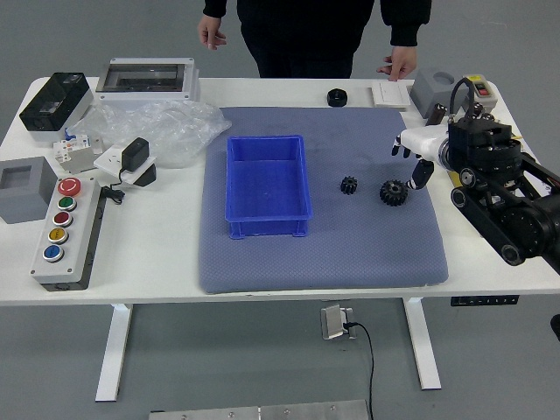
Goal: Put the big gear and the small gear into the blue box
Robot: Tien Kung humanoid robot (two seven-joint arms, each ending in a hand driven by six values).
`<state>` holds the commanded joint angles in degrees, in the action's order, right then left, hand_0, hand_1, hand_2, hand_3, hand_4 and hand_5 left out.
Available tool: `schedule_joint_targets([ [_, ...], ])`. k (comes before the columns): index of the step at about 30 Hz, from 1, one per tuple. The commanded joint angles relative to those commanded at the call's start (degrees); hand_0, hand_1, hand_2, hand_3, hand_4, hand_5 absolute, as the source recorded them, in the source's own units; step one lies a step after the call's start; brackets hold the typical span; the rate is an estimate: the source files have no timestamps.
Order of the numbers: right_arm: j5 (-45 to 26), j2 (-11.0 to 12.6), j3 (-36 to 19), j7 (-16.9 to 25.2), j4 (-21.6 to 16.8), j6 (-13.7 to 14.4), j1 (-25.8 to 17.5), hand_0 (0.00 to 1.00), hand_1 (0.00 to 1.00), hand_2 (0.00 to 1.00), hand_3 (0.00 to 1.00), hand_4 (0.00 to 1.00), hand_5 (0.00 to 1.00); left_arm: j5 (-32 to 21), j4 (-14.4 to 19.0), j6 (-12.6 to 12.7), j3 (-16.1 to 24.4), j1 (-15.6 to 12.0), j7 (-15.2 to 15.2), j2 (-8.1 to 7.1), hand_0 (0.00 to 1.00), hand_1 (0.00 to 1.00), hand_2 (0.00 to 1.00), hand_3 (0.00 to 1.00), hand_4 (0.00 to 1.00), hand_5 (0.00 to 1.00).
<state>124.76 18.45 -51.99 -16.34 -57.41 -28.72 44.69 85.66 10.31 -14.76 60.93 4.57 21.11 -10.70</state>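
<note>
Head view: white table [162, 249], grey floor [249, 354].

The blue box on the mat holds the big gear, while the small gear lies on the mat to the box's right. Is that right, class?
Not quite: the head view shows the big gear lying on the mat, right of the small gear, not in the blue box.

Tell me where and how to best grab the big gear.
The big gear is probably best pinched across its toothed rim from above, approaching from the right: it looks round and lies flat on the mat, and the right hand is on that side.
</note>
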Motion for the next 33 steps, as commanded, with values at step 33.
schedule_joint_targets([
  [33, 2.8, -5.5, -4.7, -0.9, 4.4, 1.0, -2.7, 0.803, 0.739, 0.796, 0.851, 0.791, 0.041, 0.5, 0.0, -0.1, 0.3, -0.1, 0.0, 0.16, 0.857, 0.844, 0.848, 0.854, 0.765, 0.398],
])
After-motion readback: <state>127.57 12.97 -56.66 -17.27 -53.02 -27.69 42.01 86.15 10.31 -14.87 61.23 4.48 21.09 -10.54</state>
